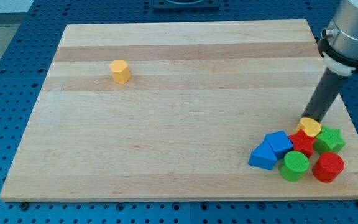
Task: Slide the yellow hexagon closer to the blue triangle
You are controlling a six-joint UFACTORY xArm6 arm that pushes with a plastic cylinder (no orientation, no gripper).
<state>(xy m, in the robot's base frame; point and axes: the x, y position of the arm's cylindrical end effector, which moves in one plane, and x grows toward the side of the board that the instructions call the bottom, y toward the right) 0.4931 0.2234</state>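
My tip sits at the lower right of the wooden worktop, at the bottom of a dark rod that slants down from the arm's grey housing in the view's top right corner; the arm ends in this bare rod, so there is no hand to be open or closed. The tip's very end touches, or all but touches, the upper edge of a yellow block (rounded in outline, its exact shape hard to make out) at the top of a tight cluster. Just below that block lies a red block, with a green star-like block to its right. To the view's left of the red one are 2 blue blocks touching each other: a blue cube-like block and, lower left, the blue triangle. Along the bottom of the cluster stand a green cylinder and a red cylinder. The yellow hexagon stands alone in the upper left of the board, well apart from the tip and from the blue triangle.
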